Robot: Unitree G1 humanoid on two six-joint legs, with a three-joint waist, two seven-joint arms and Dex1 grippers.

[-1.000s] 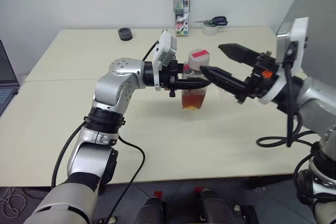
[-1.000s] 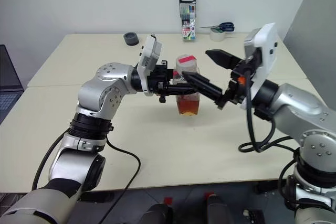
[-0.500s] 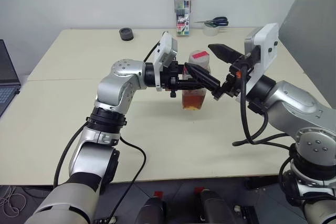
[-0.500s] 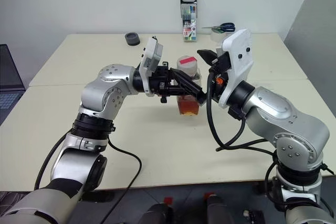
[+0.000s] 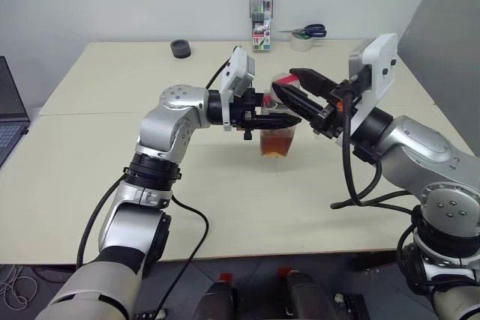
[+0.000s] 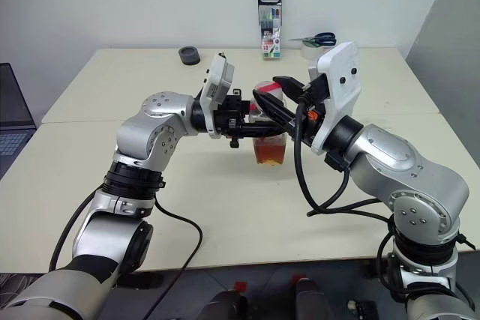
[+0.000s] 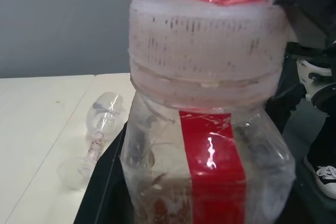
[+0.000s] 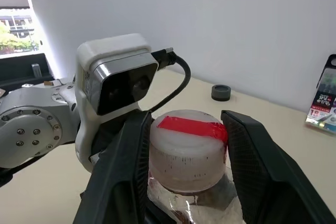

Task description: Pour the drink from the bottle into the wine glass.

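The bottle (image 5: 277, 134) hangs a little above the table, with the amber drink (image 5: 276, 143) low inside it and a red label strip (image 7: 212, 166) down its side. My left gripper (image 5: 280, 118) reaches in from the left and is shut on the bottle's body just below the cap. My right gripper (image 8: 188, 120) comes from the right, its two fingers pressed against opposite sides of the pale, red-topped cap (image 8: 186, 153). The wine glass (image 7: 104, 114) lies on its side on the table behind the bottle in the left wrist view.
At the table's (image 5: 90, 185) far edge stand a marker pack (image 5: 259, 19), a tape roll with scissors on it (image 5: 303, 37) and a small black ring (image 5: 178, 49). A laptop (image 5: 7, 114) sits at the far left.
My right gripper swung in from the right to the bottle's top, and its wide-open fingers closed around the cap. The left arm and the bottle stayed put.
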